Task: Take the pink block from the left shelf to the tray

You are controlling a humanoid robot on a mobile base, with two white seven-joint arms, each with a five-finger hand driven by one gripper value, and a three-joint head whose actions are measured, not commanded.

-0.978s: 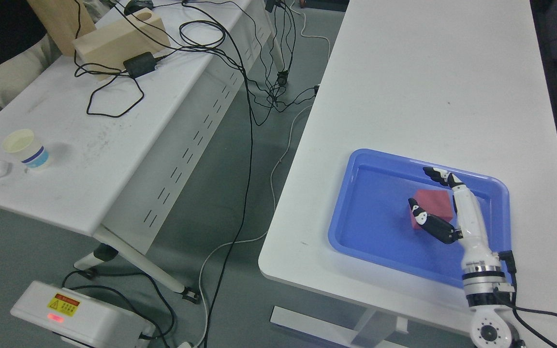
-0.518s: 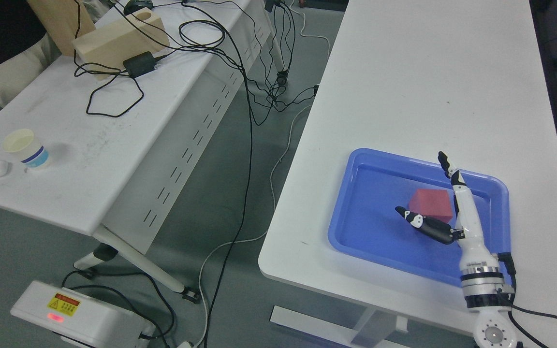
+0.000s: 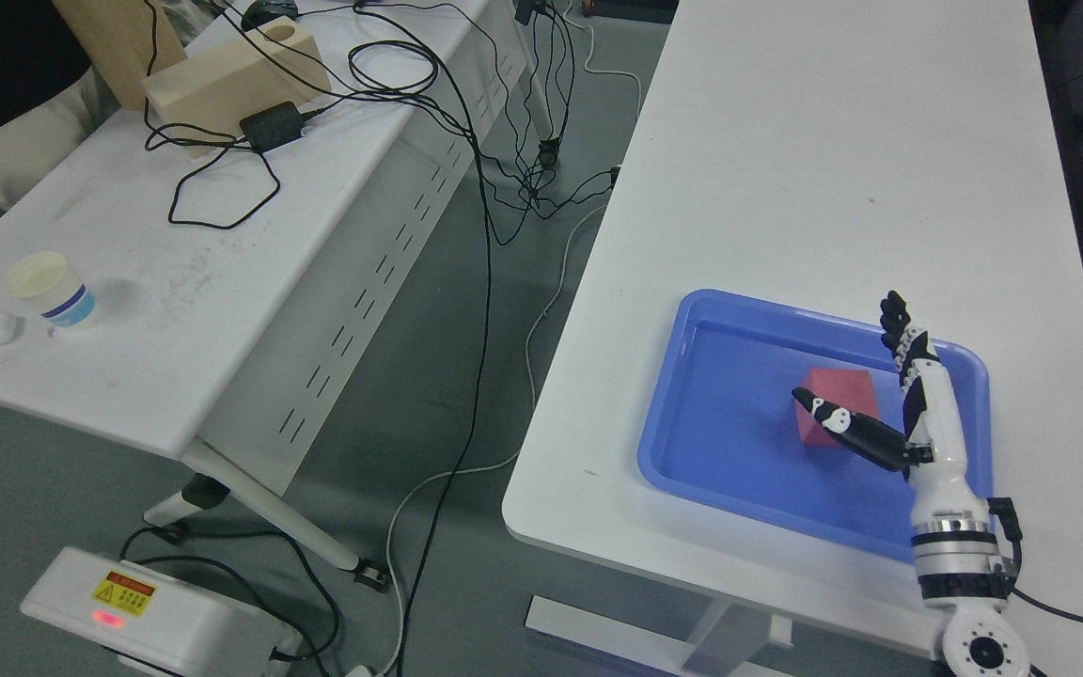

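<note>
Now the right hand [image 3: 908, 414], fingers spread and grasping nothing, hovers beside the pink block [image 3: 833, 414] resting inside the blue tray [image 3: 720, 470].

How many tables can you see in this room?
2. One white table on the right carries the blue tray with the pink block. The other white table, on the left, holds a cup and cables. More may stand outside the picture.

yellow warning label [image 3: 124, 593], print unreadable, on white box [image 3: 156, 616]
</note>
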